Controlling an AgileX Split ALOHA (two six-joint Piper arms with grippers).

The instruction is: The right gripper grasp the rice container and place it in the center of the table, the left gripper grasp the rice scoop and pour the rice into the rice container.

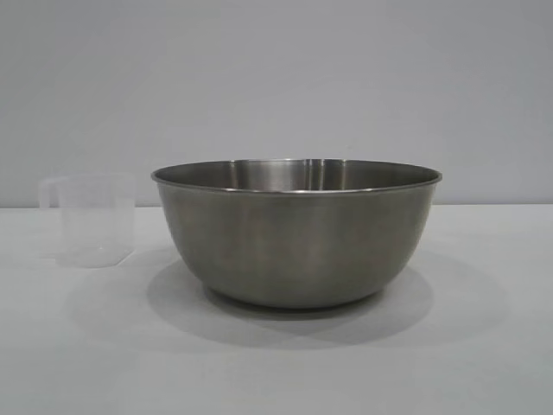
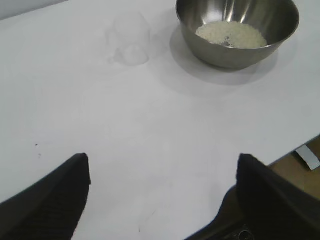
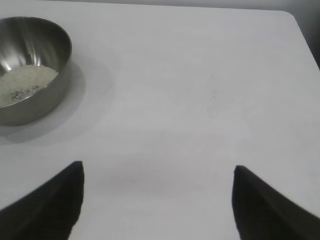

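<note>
The rice container, a large steel bowl, stands in the middle of the white table. White rice lies in its bottom; the bowl and rice also show in the right wrist view, bowl, rice. The rice scoop, a frosted plastic cup, stands upright to the bowl's left, apart from it, and looks empty. My left gripper is open over bare table, well back from the scoop. My right gripper is open over bare table, away from the bowl. Neither arm shows in the exterior view.
The table's edge runs close by the left gripper, with a brown surface and a white tag beyond it. In the right wrist view the table's far corner shows. A plain grey wall stands behind the table.
</note>
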